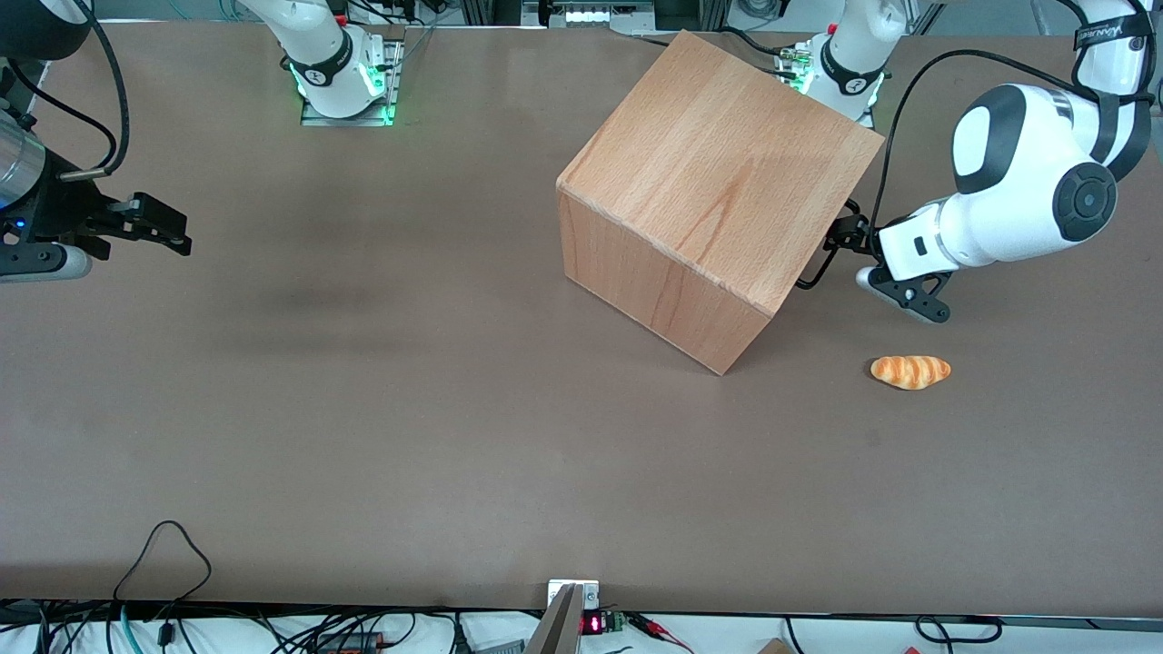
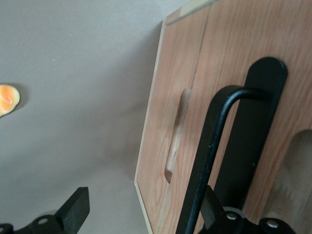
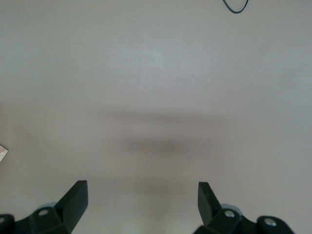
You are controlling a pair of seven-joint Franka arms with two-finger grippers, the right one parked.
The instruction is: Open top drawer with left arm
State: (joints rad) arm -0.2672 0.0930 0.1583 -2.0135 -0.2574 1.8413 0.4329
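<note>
The wooden cabinet (image 1: 718,195) stands on the table, its front turned toward the working arm's end. In the left wrist view the top drawer (image 2: 229,44) shows its flat wooden front with the black bar handle (image 2: 209,141). My left gripper (image 2: 145,209) is open in front of that panel. The bar runs between the two fingers, close against one fingertip (image 2: 212,207), while the other fingertip (image 2: 78,204) stands off over the table. In the front view the left gripper (image 1: 843,238) is right at the cabinet's front edge, and the drawer front itself is hidden there.
A small orange bread roll (image 1: 910,371) lies on the brown table (image 1: 363,409), nearer to the front camera than the gripper; it also shows as an orange roll (image 2: 7,100) in the left wrist view. A second panel with a cut-out grip (image 2: 178,136) sits beside the handled one.
</note>
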